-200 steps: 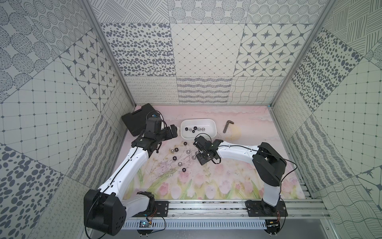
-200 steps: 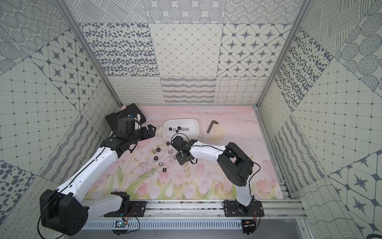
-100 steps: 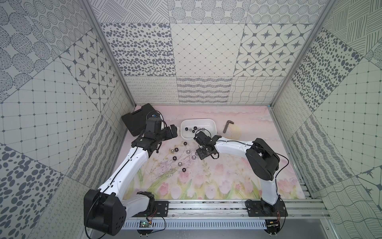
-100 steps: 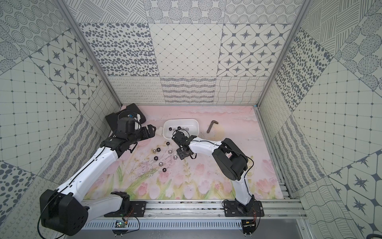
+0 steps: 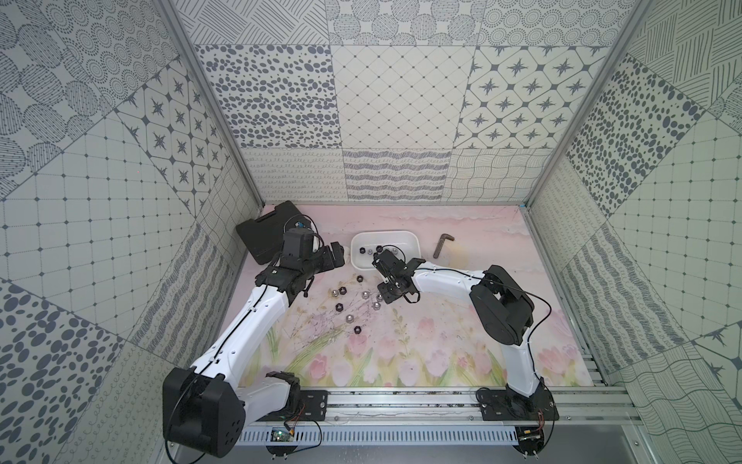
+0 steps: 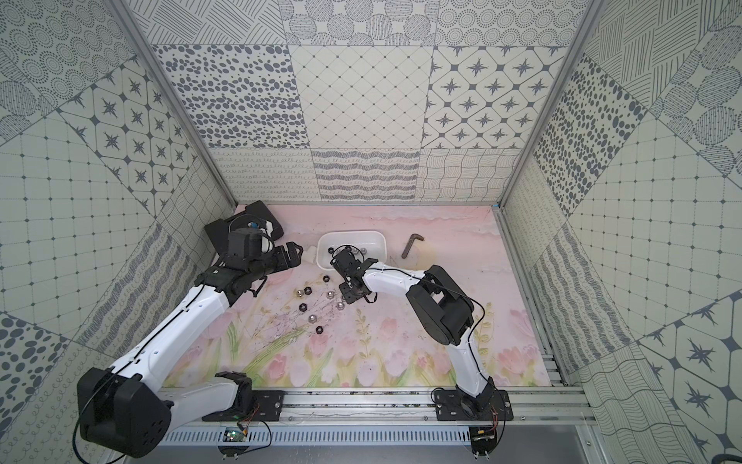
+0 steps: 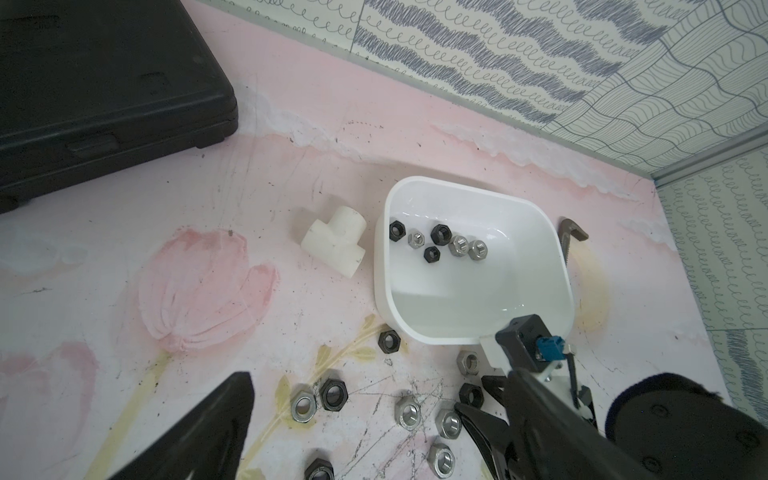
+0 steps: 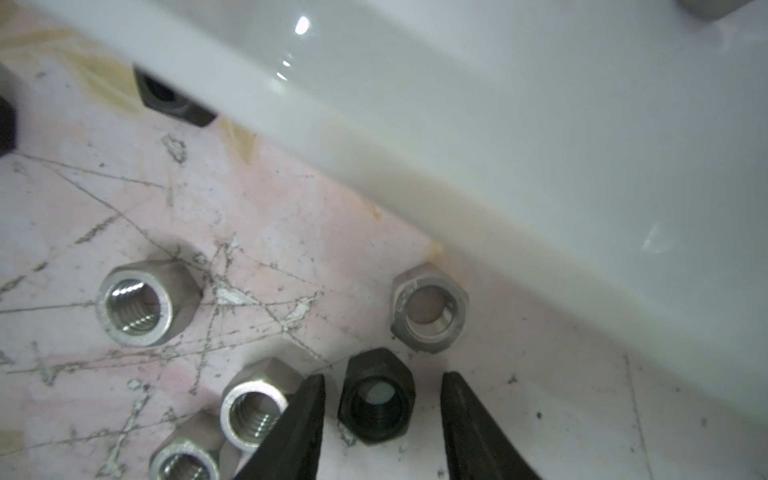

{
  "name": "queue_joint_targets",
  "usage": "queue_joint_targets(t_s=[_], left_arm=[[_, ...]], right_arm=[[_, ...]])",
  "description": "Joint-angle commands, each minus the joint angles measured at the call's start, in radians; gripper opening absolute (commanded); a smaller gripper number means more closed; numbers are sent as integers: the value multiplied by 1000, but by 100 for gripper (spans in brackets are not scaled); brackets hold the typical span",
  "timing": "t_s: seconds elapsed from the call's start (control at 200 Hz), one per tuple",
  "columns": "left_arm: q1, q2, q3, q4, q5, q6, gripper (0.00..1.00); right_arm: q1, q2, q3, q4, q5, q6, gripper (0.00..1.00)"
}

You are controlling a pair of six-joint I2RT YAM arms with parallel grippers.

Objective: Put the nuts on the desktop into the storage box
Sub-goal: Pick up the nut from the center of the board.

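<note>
The pink, tulip-printed bench [image 5: 461,321] carries everything. Our left arm [image 5: 257,317] stretches toward the far left corner, where the black case [image 5: 261,231] lies. Our right arm [image 5: 441,277] bends in low over the middle.

The storage box [image 7: 478,208] sits near the middle of the far edge. A white T fitting [image 7: 336,245] is just beside its left wall and a hex key [image 5: 441,246] is near its right.

The left fingers [image 7: 208,428] hang over the bench left of the box. Both show in the wrist view, set wide apart, so we judge them open. They hold nothing.

The right fingers [image 8: 299,428] are down at the bench, partly open. They straddle one black nut [image 8: 376,401] with a gap on each side, so nothing is gripped yet.

Six nuts [image 7: 440,234] lie in the box. About ten more are scattered on the bench just on its near side.

We expect each nut to be hard, dense and slick, ready to skid or pop out of a skewed pinch. We would take it low, across two opposite flats, minding the silver nut [image 8: 253,403] just beside one finger.
</note>
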Motion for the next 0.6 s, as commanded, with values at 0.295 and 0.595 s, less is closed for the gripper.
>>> queue_joint_targets(t_s=[0.295, 0.595], left_arm=[[-3, -2, 0, 18, -6, 14, 99], [-2, -2, 5, 16, -4, 14, 99]], right_arm=[[-1, -48, -1, -2, -12, -8, 15], [-33, -228, 68, -2, -22, -52, 14]])
